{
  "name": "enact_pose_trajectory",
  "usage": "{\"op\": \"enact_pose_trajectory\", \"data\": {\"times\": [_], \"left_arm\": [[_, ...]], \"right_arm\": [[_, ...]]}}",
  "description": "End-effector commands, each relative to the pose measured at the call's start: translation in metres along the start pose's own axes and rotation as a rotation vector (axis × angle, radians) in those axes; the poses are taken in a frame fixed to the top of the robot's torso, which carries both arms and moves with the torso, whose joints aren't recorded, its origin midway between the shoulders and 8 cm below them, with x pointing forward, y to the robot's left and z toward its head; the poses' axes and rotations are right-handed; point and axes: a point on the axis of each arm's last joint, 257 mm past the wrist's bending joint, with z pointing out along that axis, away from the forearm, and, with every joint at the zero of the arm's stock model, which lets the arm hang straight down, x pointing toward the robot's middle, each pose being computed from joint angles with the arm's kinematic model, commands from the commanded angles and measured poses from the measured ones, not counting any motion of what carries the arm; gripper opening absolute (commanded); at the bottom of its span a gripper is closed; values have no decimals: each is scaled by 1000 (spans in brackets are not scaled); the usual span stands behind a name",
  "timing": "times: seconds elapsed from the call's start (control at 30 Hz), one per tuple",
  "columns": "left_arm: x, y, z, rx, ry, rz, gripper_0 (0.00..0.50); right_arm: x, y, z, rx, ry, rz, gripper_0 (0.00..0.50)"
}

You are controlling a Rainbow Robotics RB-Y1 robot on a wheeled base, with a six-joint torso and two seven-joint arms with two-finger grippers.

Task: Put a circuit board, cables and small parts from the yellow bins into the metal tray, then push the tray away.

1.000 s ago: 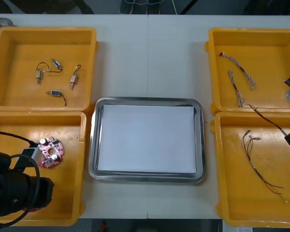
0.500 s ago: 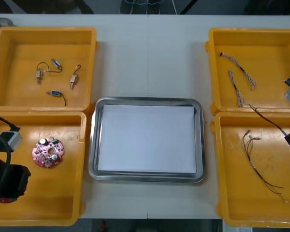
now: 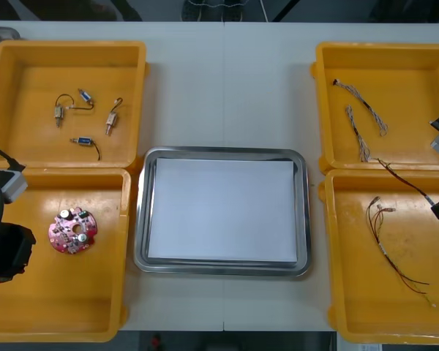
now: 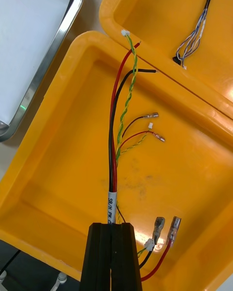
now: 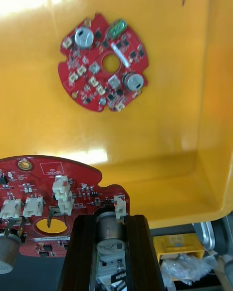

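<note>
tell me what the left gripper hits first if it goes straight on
Probably the wall or floor of the yellow bin just ahead of the left gripper, before the loose circuit board; depth is unclear.

Tray: we see the metal tray open from above, white inside, with only its raised rim to clear.
Far table: we find a bare strip of table between the far yellow bins.
Left near bin: a circuit board lies mid-floor; the left gripper, clamped on a second board, hangs over the outer side.
Right near bin: red and yellow cables sprawl; the black cable pinched in the right gripper stretches to the wall between the right bins.
</note>
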Motion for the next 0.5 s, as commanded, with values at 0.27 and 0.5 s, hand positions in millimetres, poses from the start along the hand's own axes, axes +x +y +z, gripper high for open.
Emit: {"op": "enact_pose_trajectory", "data": {"times": [0.27,0.5], "left_arm": [[-39,-37,-9,-4,-45,160,0],[-63,-74,-5,34,-65,218,0]], "right_arm": [[1,-4,-8,38,18,-50,0],[2,-5,-8,40,24,-42,0]]}}
